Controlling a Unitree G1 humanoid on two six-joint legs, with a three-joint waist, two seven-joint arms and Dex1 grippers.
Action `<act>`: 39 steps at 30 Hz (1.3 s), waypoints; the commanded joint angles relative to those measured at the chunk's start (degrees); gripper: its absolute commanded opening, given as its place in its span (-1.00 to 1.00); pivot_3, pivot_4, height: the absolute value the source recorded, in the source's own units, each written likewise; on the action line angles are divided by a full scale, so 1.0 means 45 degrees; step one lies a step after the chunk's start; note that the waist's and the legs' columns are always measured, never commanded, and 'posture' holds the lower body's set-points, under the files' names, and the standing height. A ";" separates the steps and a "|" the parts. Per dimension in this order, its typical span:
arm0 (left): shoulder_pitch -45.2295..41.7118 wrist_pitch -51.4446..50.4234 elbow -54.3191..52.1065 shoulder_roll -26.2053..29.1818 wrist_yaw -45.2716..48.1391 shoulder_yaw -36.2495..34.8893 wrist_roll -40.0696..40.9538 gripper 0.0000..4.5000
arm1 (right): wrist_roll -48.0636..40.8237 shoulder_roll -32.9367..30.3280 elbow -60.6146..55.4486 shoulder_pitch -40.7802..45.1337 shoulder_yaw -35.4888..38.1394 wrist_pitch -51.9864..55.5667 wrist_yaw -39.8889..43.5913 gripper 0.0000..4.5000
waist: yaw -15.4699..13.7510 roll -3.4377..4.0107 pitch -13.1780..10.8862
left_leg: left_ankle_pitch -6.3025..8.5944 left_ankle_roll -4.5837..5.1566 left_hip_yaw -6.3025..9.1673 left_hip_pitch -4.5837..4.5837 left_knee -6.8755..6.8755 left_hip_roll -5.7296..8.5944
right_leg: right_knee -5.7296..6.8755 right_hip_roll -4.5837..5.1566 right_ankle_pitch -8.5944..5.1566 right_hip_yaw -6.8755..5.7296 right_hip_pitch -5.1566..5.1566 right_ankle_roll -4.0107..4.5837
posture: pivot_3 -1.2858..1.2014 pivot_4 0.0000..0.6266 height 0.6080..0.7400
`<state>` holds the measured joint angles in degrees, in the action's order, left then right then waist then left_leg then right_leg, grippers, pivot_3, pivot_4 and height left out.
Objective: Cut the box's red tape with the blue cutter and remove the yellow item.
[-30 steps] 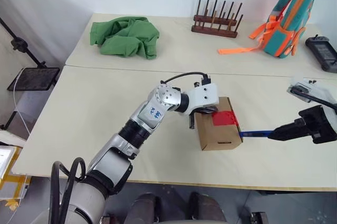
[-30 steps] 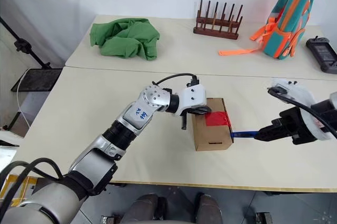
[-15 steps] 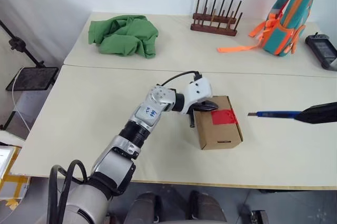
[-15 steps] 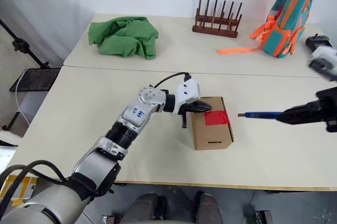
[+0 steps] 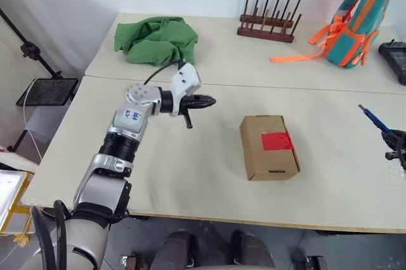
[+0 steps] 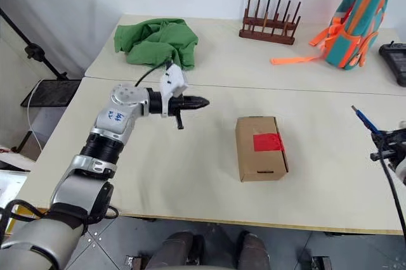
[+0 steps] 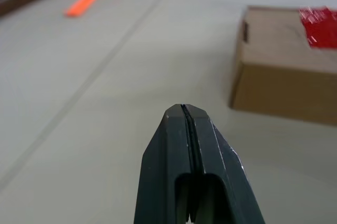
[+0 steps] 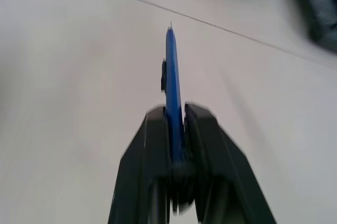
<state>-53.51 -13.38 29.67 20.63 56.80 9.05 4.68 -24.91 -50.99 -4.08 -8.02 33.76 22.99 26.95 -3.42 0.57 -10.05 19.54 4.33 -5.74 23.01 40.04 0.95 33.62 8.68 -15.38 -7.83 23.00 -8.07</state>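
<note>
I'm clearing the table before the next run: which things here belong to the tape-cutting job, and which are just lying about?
Part of the job:
- box
- red tape on its top
- blue cutter, clamped in the right hand

Just lying about:
- green cloth
- wooden rack
- backpack
- black handheld device

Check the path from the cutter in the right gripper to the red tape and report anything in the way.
Nothing visible does. The right gripper holds the blue cutter off beside the box; only bare table lies between it and the red tape.
</note>
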 commanded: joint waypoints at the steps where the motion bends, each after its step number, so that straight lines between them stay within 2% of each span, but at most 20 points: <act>1: 0.0497 -0.0529 -0.1200 0.0687 -0.0012 -0.0216 0.0024 -1.00 | 0.1563 0.0369 0.2086 0.0303 -0.0166 -0.1992 -0.0501 -0.93 | 0.0185 -0.0005 -0.0006 | -0.0010 -0.0012 0.0008 -0.0033 -0.0004 -0.0004 | 0.0005 -0.0001 0.0001 0.0006 -0.0029 0.0003 | 0.03 -0.52 1.00; 3: 0.1484 -0.1749 -0.2513 0.1268 0.0196 -0.0366 0.0390 -1.00 | 0.1061 0.0620 0.2812 0.0735 0.0083 -0.1894 -0.0104 -0.61 | 0.0389 0.0006 -0.0012 | -0.0016 -0.0027 0.0002 -0.0096 -0.0020 -0.0015 | 0.0011 -0.0006 -0.0001 0.0021 -0.0074 0.0012 | 0.03 -0.52 1.00; 4: 0.1751 -0.2158 -0.2941 0.1418 0.0220 -0.0396 0.0521 -1.00 | 0.0879 0.0683 0.2999 0.0880 0.0163 -0.1842 0.0098 -0.53 | 0.0470 0.0014 -0.0014 | -0.0015 -0.0040 -0.0004 -0.0151 -0.0043 -0.0021 | 0.0017 -0.0006 -0.0008 0.0038 -0.0105 0.0026 | 0.03 -0.52 1.00; 8: 0.3171 -0.4163 -0.5242 0.2297 0.0743 -0.0270 0.1117 -1.00 | 0.1589 0.0205 0.3014 0.1010 0.0066 -0.3263 0.0700 0.04 | 0.0685 0.0037 -0.0027 | -0.0014 -0.0073 -0.0009 -0.0192 -0.0055 -0.0046 | 0.0055 -0.0018 -0.0030 0.0053 -0.0111 0.0066 | 0.03 -0.52 1.00; 10: 0.3576 -0.4920 -0.5915 0.2489 0.0656 -0.0314 0.1283 -1.00 | 0.0760 0.0114 0.2028 0.0609 0.0258 -0.3669 0.2308 0.36 | 0.0740 0.0039 -0.0028 | -0.0019 -0.0084 -0.0007 -0.0193 -0.0053 -0.0050 | 0.0063 -0.0021 -0.0033 0.0052 -0.0110 0.0072 | 0.03 -0.52 1.00; 12: 0.3885 -0.5722 -0.6457 0.2530 0.0353 -0.0443 0.1483 -1.00 | -0.0366 0.0036 0.0709 0.0071 0.0443 -0.3199 0.3807 0.36 | 0.0732 0.0043 -0.0030 | -0.0021 -0.0087 -0.0004 -0.0200 -0.0053 -0.0056 | 0.0066 -0.0022 -0.0035 0.0055 -0.0112 0.0075 | 0.03 -0.52 1.00; 14: 0.4199 -0.6260 -0.6960 0.2339 -0.0060 -0.0428 0.1621 -1.00 | -0.0960 -0.0143 -0.0563 -0.0300 0.0122 -0.2343 0.4555 0.20 | 0.0686 0.0043 -0.0030 | -0.0019 -0.0090 0.0009 -0.0203 -0.0041 -0.0066 | 0.0069 -0.0029 -0.0035 0.0056 -0.0125 0.0078 | 0.03 -0.52 1.00; 15: 0.4353 -0.6406 -0.7171 0.2187 -0.0268 -0.0354 0.1669 -1.00 | -0.0822 -0.0195 -0.1048 -0.0323 -0.0255 -0.2224 0.4639 0.05 | 0.0653 0.0042 -0.0030 | -0.0018 -0.0088 0.0010 -0.0202 -0.0029 -0.0065 | 0.0075 -0.0026 -0.0034 0.0057 -0.0127 0.0079 | 0.03 -0.52 1.00; 20: 0.4672 -0.6767 -0.7616 0.1255 -0.1192 -0.0037 0.1785 -1.00 | 0.0691 0.0108 -0.1783 0.0697 -0.2266 -0.2492 0.3991 -0.70 | 0.0467 0.0029 -0.0036 | -0.0011 -0.0091 0.0017 -0.0199 -0.0004 -0.0064 | 0.0080 -0.0009 -0.0022 0.0108 -0.0128 0.0097 | 0.03 -0.52 1.00; 22: 0.4689 -0.6663 -0.7571 0.0628 -0.1735 0.0141 0.1704 -1.00 | 0.1974 0.0513 -0.1569 0.1461 -0.3572 -0.2927 0.3253 -0.99 | 0.0436 0.0029 -0.0035 | -0.0011 -0.0093 0.0023 -0.0192 -0.0002 -0.0064 | 0.0080 -0.0006 -0.0021 0.0121 -0.0121 0.0101 | 0.03 -0.52 1.00; 25: 0.4655 -0.6329 -0.7469 -0.0139 -0.2313 0.0423 0.1602 -1.00 | 0.2781 0.1350 -0.1506 0.2307 -0.5007 -0.2262 0.2472 -0.99 | 0.0429 0.0030 -0.0035 | -0.0011 -0.0101 0.0032 -0.0190 -0.0003 -0.0064 | 0.0080 -0.0009 -0.0019 0.0123 -0.0122 0.0109 | 0.03 -0.52 1.00; 28: 0.4678 -0.6853 -0.7640 -0.0940 -0.3090 0.0094 0.1928 -1.00 | 0.2778 0.1971 -0.2331 0.2860 -0.5966 -0.1410 0.2382 -0.99 | 0.0430 0.0032 -0.0035 | -0.0015 -0.0102 0.0043 -0.0171 -0.0005 -0.0064 | 0.0079 -0.0018 -0.0021 0.0090 -0.0114 0.0114 | 0.03 -0.52 1.00; 32: 0.4847 -0.6632 -0.7766 -0.0605 -0.2974 0.0755 0.1633 -1.00 | 0.2674 0.2380 -0.3234 0.3353 -0.6817 -0.0180 0.2311 -0.99 | 0.0458 0.0032 -0.0034 | -0.0017 -0.0100 0.0035 -0.0172 -0.0004 -0.0065 | 0.0081 -0.0028 -0.0022 0.0037 -0.0112 0.0114 | 0.03 -0.52 1.00; 39: 0.4956 -0.7108 -0.8262 -0.0003 -0.2855 0.0616 0.2016 -1.00 | 0.2520 0.2831 -0.4568 0.3863 -0.7871 0.1937 0.2222 -0.99 | 0.0458 0.0033 -0.0034 | -0.0016 -0.0102 0.0038 -0.0178 -0.0003 -0.0067 | 0.0084 -0.0023 -0.0022 0.0044 -0.0112 0.0115 | 0.03 -0.52 1.00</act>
<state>-31.67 -45.37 -4.68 20.08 43.48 12.26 12.97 -12.80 -38.43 -21.98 8.90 -1.93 30.10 37.32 -1.35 0.72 -10.21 19.48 3.87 -5.56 22.21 40.02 0.65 34.00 8.57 -15.48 -7.62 22.50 -7.55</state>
